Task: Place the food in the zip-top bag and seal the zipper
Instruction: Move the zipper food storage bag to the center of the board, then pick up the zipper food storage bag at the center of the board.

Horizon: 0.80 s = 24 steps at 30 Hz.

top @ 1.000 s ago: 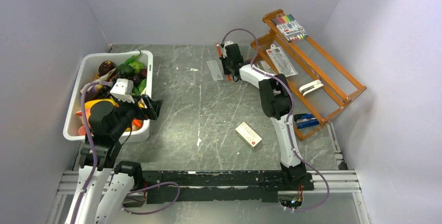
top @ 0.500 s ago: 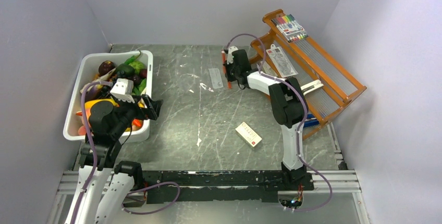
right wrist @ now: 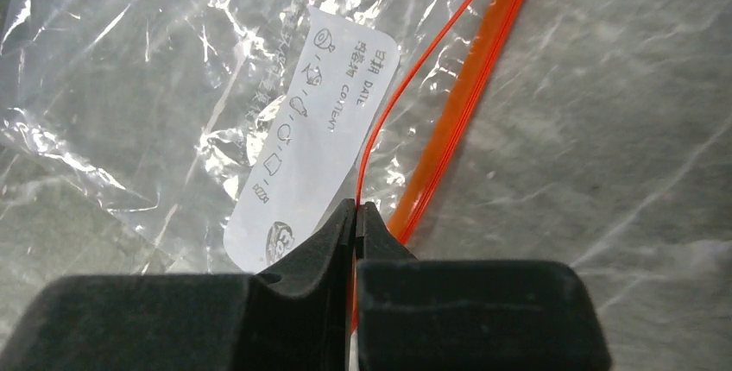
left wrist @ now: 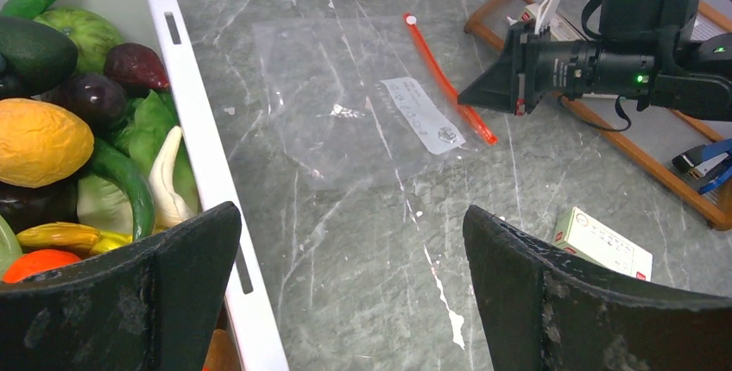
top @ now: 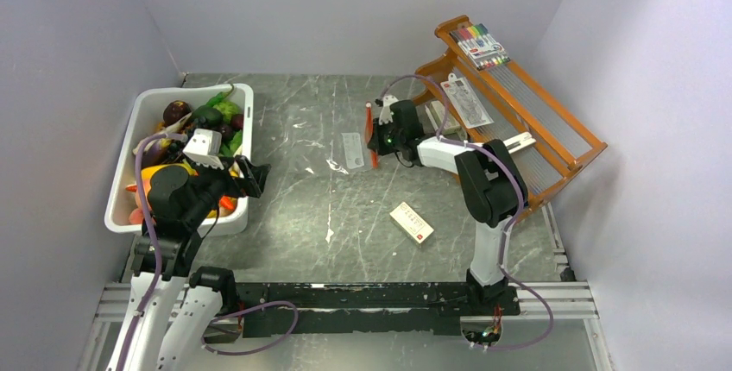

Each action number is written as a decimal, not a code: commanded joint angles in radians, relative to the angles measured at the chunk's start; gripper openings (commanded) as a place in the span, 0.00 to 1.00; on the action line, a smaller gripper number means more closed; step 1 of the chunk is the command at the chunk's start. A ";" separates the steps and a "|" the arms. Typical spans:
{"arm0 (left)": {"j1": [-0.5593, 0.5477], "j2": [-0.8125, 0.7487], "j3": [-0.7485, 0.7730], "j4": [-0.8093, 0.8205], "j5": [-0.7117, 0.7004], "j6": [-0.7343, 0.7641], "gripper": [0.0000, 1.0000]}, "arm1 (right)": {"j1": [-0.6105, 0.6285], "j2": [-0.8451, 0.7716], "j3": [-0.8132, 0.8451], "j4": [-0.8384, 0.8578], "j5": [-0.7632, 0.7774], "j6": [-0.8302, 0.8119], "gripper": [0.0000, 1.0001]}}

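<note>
Across the grey marbled worktop (top: 293,207) the biggest item is a wooden rack (top: 552,142) tilted against the right wall, with a markers pack (top: 480,46) lying at its far end. At the left side sits a white tub (top: 186,89), and all the food (left wrist: 52,138) lies heaped inside it – green peppers, dark purple pieces, a yellow fruit, something orange at the near end. The zip-top bag (left wrist: 328,78) lies flat and crinkled near the middle of the worktop, well apart from the tub, its white label facing up. The left end effector (left wrist: 350,211) hangs by the tub's near right corner with its fingers spread wide and nothing between them. The right end effector (right wrist: 356,207) is low over the bag's mouth, pinched tight on one thin lip of the zipper (right wrist: 449,121) – that lip bows up away from the thicker strip lying on the stone. A small white-and-red box (top: 412,223) rests alone nearer the arm bases.
</note>
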 commanded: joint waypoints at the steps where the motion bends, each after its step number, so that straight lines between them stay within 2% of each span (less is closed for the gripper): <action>1: 0.010 -0.002 -0.007 0.038 0.023 0.012 0.99 | 0.031 -0.014 -0.027 0.033 -0.024 0.028 0.00; 7: 0.010 0.001 -0.006 0.038 0.027 0.011 0.99 | 0.032 0.028 0.006 0.022 -0.001 0.068 0.00; 13: 0.010 0.000 -0.006 0.036 0.025 0.011 0.99 | 0.030 0.087 0.078 0.017 -0.028 0.103 0.16; 19: 0.010 -0.006 -0.007 0.034 0.020 0.011 0.99 | 0.022 0.149 0.139 0.027 -0.077 0.122 0.21; 24: 0.010 -0.006 -0.005 0.032 0.020 0.011 0.99 | 0.022 0.177 0.164 0.025 -0.096 0.128 0.21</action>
